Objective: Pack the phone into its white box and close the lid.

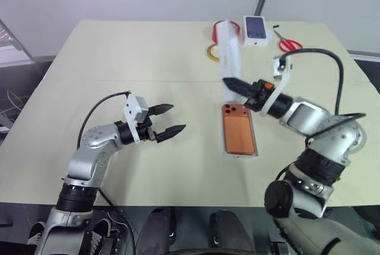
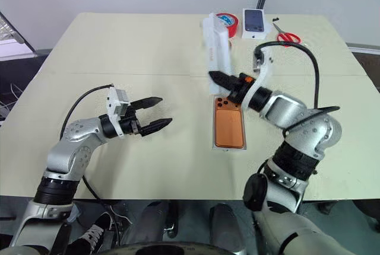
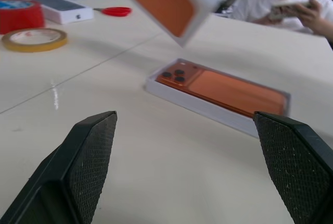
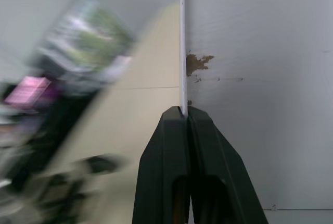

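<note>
The orange phone (image 1: 238, 129) lies face down in the shallow white box (image 1: 254, 148) on the table right of centre, its camera cluster at the far end. Just beyond it, the white lid (image 1: 229, 47) hangs tilted in the air. My right gripper (image 1: 228, 82) is shut on the lid's thin wall, as the right wrist view shows (image 4: 183, 52). In the left wrist view the lid (image 3: 177, 5) has an orange outer face and floats above the phone (image 3: 218, 86). My left gripper (image 1: 177, 118) stands open and empty, left of the box and pointing toward it.
At the far edge sit a red tape roll (image 1: 221, 26), a yellow tape ring (image 3: 34, 39), a small white box with a dark phone picture (image 1: 256, 29) and red-handled scissors (image 1: 289, 44). A person's hands (image 3: 294, 8) show beyond the table.
</note>
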`<state>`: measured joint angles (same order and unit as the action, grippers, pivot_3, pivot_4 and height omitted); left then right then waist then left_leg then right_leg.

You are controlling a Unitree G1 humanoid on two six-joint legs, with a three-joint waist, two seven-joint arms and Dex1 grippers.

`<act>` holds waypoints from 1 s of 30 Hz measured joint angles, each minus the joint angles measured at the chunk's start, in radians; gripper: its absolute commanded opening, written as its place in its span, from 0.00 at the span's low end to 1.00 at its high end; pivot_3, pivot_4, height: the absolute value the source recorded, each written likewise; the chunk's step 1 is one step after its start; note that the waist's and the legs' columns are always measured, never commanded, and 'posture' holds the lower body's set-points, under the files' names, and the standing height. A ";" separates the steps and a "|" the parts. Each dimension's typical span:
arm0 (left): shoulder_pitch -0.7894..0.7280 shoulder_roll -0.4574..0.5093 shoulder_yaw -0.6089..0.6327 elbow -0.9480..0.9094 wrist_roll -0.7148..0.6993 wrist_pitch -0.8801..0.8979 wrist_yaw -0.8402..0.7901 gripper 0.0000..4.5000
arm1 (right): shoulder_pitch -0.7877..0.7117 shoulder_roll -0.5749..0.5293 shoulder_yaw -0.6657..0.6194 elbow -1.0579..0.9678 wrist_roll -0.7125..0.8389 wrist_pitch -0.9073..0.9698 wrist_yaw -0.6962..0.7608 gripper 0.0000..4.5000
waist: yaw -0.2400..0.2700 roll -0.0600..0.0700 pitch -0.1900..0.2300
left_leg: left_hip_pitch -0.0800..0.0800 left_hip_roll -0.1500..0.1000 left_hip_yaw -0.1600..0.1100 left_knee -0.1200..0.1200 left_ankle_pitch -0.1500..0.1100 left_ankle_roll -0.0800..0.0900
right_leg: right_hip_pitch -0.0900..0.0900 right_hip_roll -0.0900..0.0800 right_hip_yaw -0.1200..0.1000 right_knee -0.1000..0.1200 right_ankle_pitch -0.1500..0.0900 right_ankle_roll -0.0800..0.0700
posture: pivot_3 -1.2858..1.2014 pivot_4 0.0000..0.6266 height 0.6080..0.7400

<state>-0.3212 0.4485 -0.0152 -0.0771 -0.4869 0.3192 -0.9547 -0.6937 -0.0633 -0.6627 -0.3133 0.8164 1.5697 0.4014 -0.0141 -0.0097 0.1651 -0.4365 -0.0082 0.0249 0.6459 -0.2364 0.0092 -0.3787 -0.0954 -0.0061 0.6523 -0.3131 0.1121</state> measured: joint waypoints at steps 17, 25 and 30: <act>0.000 -0.083 -0.038 -0.014 0.014 0.002 0.056 0.15 | 0.463 -0.240 0.383 0.064 1.104 -0.354 -0.616 0.00 | -0.003 0.000 0.000 | -0.003 0.000 0.000 0.002 0.000 0.001 | -0.002 0.002 0.000 0.001 0.000 0.000 | 0.52 0.24 0.91; -0.001 -0.157 -0.110 0.036 0.064 -0.023 0.072 0.15 | 0.500 -0.292 0.509 0.092 1.133 -0.497 -0.692 0.00 | 0.002 0.000 0.000 | -0.004 0.001 0.000 0.004 0.000 0.001 | -0.002 0.003 0.000 0.001 0.000 0.000 | 0.52 0.24 0.91; -0.026 -0.222 -0.140 0.125 0.112 -0.059 0.094 0.13 | 0.494 -0.317 0.517 0.114 1.153 -0.559 -0.698 0.06 | 0.005 -0.001 0.000 | -0.004 0.001 0.000 0.004 0.000 0.001 | -0.002 0.003 0.000 0.001 0.000 0.000 | 0.52 0.24 0.91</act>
<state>-0.3475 0.2267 -0.1557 0.0477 -0.3751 0.2601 -0.8612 -0.2000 -0.3802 -0.1460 -0.1990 1.9692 1.0110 -0.2965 -0.0087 -0.0105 0.1647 -0.4407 -0.0075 0.0250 0.6501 -0.2362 0.0102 -0.3808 -0.0926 -0.0059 0.6531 -0.3133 0.1124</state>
